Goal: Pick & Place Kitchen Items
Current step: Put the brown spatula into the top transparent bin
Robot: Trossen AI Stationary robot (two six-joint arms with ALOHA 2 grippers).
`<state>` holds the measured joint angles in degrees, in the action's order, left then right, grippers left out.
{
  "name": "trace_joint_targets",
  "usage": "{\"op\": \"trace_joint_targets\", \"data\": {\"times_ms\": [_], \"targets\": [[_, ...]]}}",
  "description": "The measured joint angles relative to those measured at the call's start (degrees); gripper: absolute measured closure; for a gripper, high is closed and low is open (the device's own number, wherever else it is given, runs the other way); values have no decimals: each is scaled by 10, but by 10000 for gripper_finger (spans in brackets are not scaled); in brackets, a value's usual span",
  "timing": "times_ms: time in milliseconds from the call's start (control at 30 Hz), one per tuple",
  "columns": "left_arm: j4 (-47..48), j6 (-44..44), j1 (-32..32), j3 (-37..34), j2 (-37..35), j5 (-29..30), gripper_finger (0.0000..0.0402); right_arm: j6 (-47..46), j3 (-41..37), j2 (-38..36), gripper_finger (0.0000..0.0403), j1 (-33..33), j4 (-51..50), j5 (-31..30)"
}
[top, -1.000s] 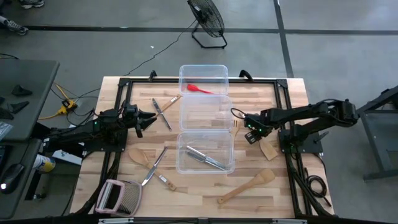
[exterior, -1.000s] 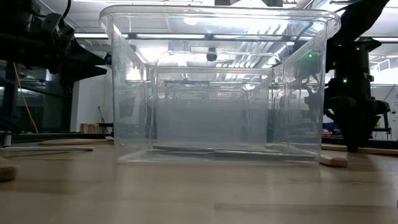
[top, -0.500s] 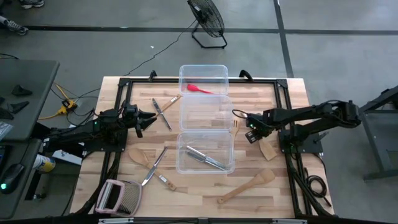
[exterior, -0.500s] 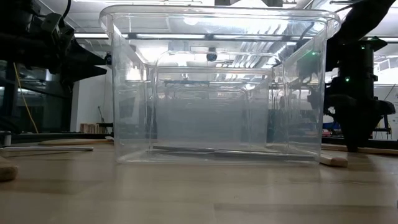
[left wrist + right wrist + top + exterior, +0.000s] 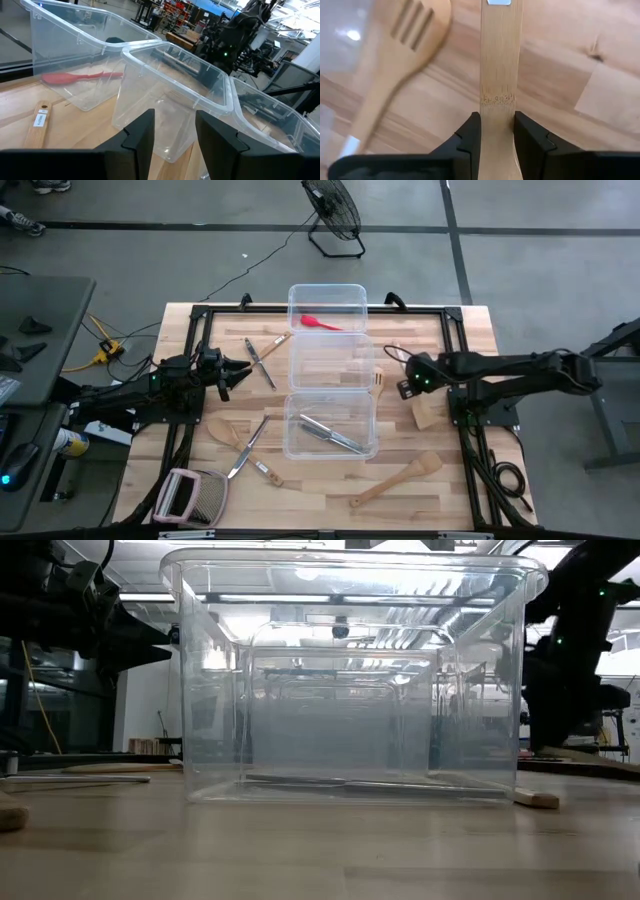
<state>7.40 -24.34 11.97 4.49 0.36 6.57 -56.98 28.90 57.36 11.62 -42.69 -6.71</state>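
A pale wooden spatula [image 5: 424, 414] lies right of the clear tubs, and its flat handle [image 5: 498, 60] runs away between the fingers of my right gripper [image 5: 497, 122], which is shut on it [image 5: 406, 384]. A slotted wooden spoon [image 5: 402, 45] lies beside it against the middle tub [image 5: 330, 360]. My left gripper [image 5: 172, 130] is open and empty left of the tubs [image 5: 243, 368]. A red utensil [image 5: 320, 322] lies in the far tub, and silver cutlery [image 5: 330, 434] lies in the near tub. My right gripper pinches the spatula's handle by its two long edges [image 5: 496, 107], about midway along it, between its two fingers. The fingers come from above, slanting in from the table's right, and lie across the handle. I cannot tell whether the spatula is lifted off the table.
Loose utensils lie left of the tubs: a knife and a wooden piece [image 5: 262, 352], a wooden spoon [image 5: 222, 430] and metal cutlery [image 5: 248, 445]. A long wooden spatula [image 5: 398, 478] lies near the front right. A pink-handled tool [image 5: 188, 496] sits at the front left.
My right arm has stretched out flatter and higher, and its gripper has gone a little toward the table's far edge along the spatula. The spatula's blade has shifted slightly the same way. My left arm has kept still.
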Motion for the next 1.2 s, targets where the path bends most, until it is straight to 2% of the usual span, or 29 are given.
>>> {"op": "trace_joint_targets", "data": {"times_ms": [600, 1200], "targets": [[0, 0, 0, 0, 0, 0, 258, 67, 118, -21, 321, 0, -52, -91], [0, 0, 0, 0, 0, 0, 258, 88, 128, -21, 321, 0, -46, -102]]}}
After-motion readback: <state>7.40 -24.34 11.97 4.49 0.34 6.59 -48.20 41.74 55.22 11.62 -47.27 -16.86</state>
